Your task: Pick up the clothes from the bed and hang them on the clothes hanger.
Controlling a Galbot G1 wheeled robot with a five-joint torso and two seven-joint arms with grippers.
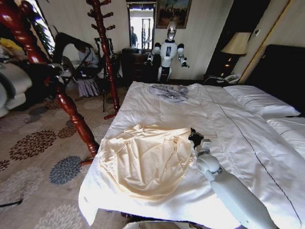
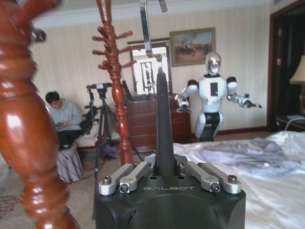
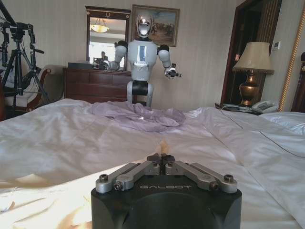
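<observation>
The clothes (image 1: 143, 160), a pale cream-yellow T-shirt, lie crumpled on the near left part of the bed (image 1: 228, 129), which has a white cover. My right gripper (image 1: 195, 137) rests at the shirt's right edge. In the right wrist view this gripper (image 3: 162, 158) is shut, with a small peak of cream fabric (image 3: 163, 144) at its tips. My left gripper (image 2: 164, 164) is raised beside the bed and shut on the black clothes hanger (image 2: 164, 114), whose silver hook (image 2: 145, 31) points up. In the head view the hanger (image 1: 71, 40) shows at the upper left.
A reddish-brown wooden coat stand (image 1: 71, 112) rises just left of the bed, close to my left arm. A grey garment (image 1: 169, 91) lies at the bed's far end. Another robot (image 1: 167, 50), a dresser and a tripod stand beyond. Patterned carpet lies to the left.
</observation>
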